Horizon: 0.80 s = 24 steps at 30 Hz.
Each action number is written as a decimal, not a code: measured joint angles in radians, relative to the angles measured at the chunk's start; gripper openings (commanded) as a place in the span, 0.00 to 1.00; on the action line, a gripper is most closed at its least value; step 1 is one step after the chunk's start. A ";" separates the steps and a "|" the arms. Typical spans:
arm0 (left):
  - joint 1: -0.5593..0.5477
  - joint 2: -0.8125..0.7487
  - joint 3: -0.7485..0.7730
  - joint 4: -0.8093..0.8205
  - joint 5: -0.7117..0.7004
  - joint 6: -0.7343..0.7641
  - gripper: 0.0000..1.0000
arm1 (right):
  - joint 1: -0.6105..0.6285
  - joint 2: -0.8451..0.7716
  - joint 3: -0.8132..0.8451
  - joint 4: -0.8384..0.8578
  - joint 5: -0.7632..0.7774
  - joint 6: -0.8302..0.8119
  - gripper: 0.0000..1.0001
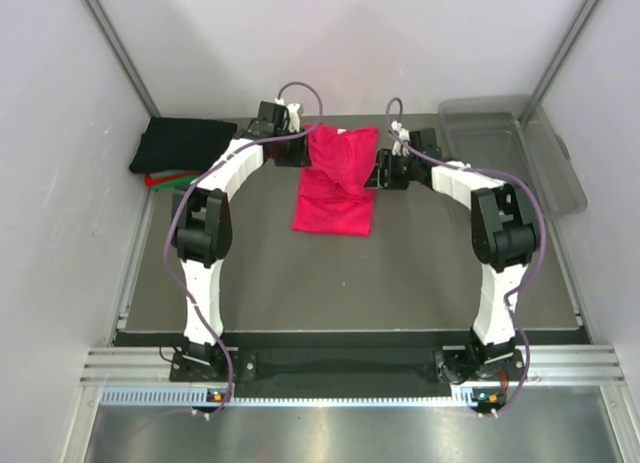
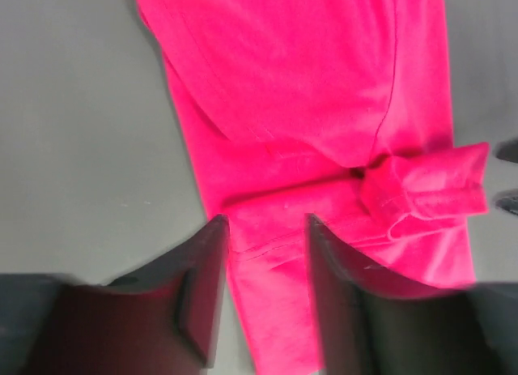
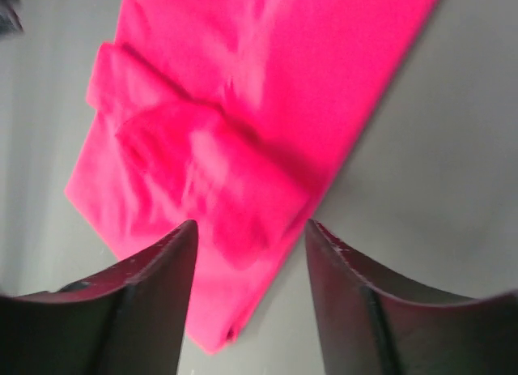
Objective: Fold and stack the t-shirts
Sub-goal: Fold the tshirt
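Table [image 1: 330, 283]; stack [image 1: 180, 143] partly behind left arm [image 1: 212, 188]

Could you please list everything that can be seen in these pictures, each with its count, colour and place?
pink-red t-shirt: one, bright pinkish red, far middle of the table, partly folded
black t-shirt: one, black, folded, far left corner
red t-shirt: one, red, edge showing under the black one
green t-shirt: one, green, edge showing in the same pile
plastic bin: one, clear, far right
table mat: one, dark grey, under everything
left arm: one, white and black, left side
right arm: one, white and black, right side
left gripper: one, black, open, at the shirt's left side
right gripper: one, black, open, at the shirt's right side
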 measured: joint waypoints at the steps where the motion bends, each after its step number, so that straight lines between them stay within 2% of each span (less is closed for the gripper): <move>1: -0.001 -0.006 0.008 -0.006 -0.013 0.005 0.61 | -0.005 -0.023 -0.022 -0.006 -0.001 0.003 0.59; 2: -0.002 -0.021 0.002 -0.006 -0.032 0.002 0.66 | -0.012 -0.054 -0.048 -0.018 -0.006 0.003 0.61; 6: 0.003 -0.135 -0.132 -0.008 -0.039 -0.029 0.73 | -0.029 -0.146 -0.096 -0.083 -0.048 0.000 0.63; 11: 0.021 -0.274 -0.330 -0.030 0.059 -0.076 0.73 | -0.033 -0.175 -0.170 -0.122 -0.112 0.003 0.63; 14: 0.027 -0.278 -0.404 -0.037 0.119 -0.093 0.71 | -0.033 -0.171 -0.249 -0.129 -0.135 0.029 0.62; 16: 0.027 -0.272 -0.449 -0.042 0.148 -0.109 0.74 | -0.032 -0.154 -0.274 -0.129 -0.151 0.047 0.61; 18: 0.028 -0.260 -0.479 -0.043 0.172 -0.130 0.78 | -0.032 -0.139 -0.282 -0.126 -0.164 0.063 0.60; 24: 0.056 -0.219 -0.519 -0.035 0.241 -0.184 0.76 | -0.032 -0.110 -0.286 -0.095 -0.203 0.103 0.58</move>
